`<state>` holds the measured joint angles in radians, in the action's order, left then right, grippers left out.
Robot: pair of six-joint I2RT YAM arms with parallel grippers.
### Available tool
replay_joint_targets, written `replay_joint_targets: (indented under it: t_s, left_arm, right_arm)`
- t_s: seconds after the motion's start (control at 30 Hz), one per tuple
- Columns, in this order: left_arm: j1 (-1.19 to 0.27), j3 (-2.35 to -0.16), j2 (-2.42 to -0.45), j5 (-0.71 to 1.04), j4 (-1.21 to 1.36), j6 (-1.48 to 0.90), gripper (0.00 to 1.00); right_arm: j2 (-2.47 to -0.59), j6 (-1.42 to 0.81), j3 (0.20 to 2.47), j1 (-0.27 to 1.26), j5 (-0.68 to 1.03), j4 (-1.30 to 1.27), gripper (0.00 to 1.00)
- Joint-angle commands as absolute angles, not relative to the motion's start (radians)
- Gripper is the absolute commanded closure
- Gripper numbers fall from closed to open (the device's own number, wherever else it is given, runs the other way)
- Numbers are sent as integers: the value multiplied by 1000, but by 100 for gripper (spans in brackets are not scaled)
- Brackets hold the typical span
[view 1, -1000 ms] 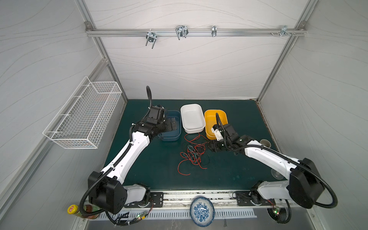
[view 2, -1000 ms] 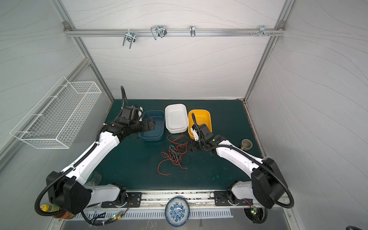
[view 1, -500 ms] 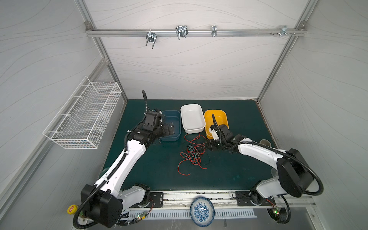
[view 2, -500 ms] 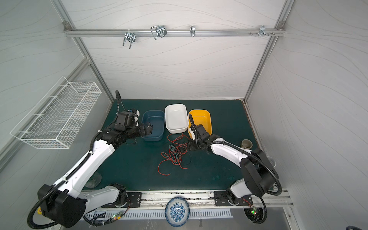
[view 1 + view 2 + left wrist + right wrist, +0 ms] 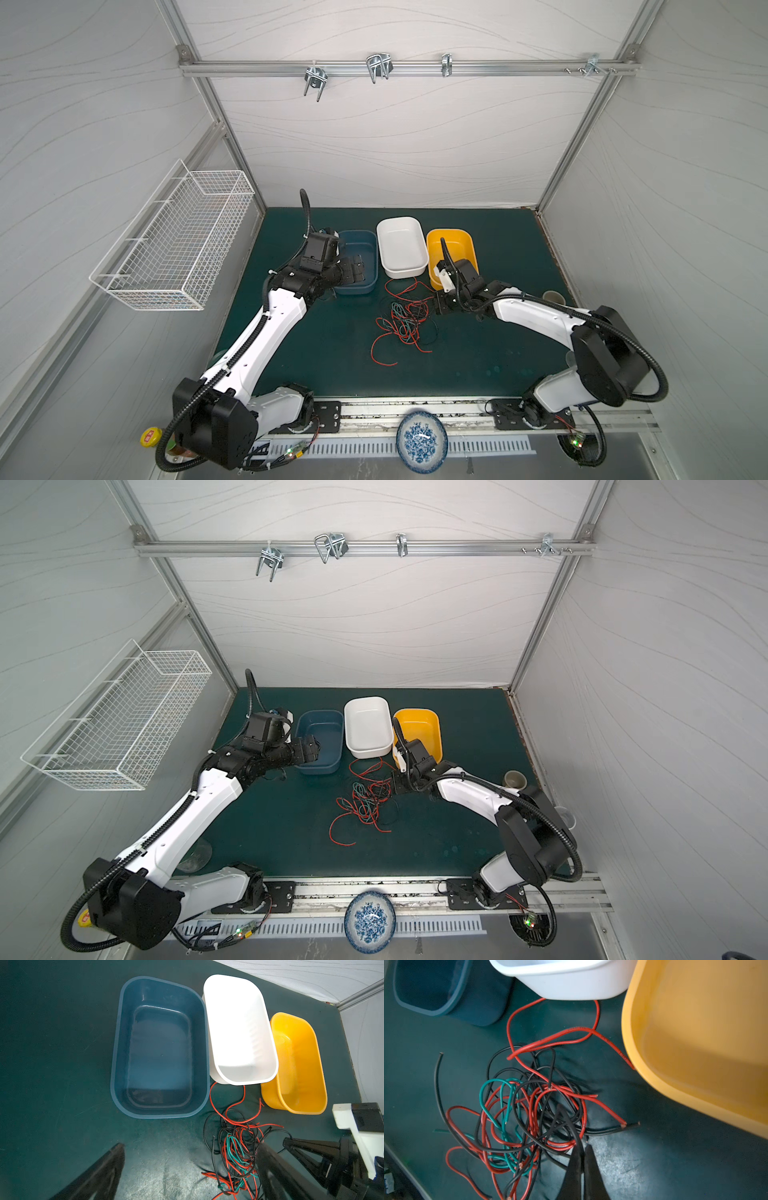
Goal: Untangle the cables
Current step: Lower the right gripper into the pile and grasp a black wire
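Note:
The cables (image 5: 405,322) (image 5: 368,802) lie as one tangle of red, black and teal strands on the green mat, in front of the bins. My right gripper (image 5: 436,305) (image 5: 397,785) sits low at the tangle's right edge. In the right wrist view it (image 5: 582,1142) is shut, with a black strand of the cables (image 5: 529,1115) running in at its tips. My left gripper (image 5: 359,266) (image 5: 311,746) hovers open over the blue bin's near end. Nothing is between its fingers (image 5: 191,1146), and the cables (image 5: 234,1147) lie beside one finger.
A blue bin (image 5: 371,237), a white bin (image 5: 420,232) and a yellow bin (image 5: 469,237) stand in a row behind the tangle. A wire basket (image 5: 174,245) hangs on the left wall. A small cup (image 5: 552,297) stands at the right. A patterned plate (image 5: 422,440) sits at the front rail.
My right gripper has closed from half open to shut at the tangle's right edge. The left arm has drawn back slightly by the blue bin and stays open.

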<state>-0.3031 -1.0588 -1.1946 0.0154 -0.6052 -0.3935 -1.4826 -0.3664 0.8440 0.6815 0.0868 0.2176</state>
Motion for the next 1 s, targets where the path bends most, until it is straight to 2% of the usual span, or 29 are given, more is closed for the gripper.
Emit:
replay_joint_targets:
  t_s: [0.0, 0.4, 0.67, 0.97]
  left_arm:
    - [-304, -1081, -1211, 22, -611, -388, 1]
    - [-304, -1080, -1209, 14, -612, -380, 0]
    - [-304, -1083, -1208, 11, -615, -374, 0]
    - [-304, -1085, -1205, 14, -619, -371, 0]
  right_arm:
    - [-1433, -365, 845, 693, 108, 223, 100]
    - [-1290, -401, 918, 762, 110, 327, 100]
    - [-1218, -409, 984, 852, 33, 415, 100]
    - [-1128, -403, 1052, 869, 78, 488, 100]
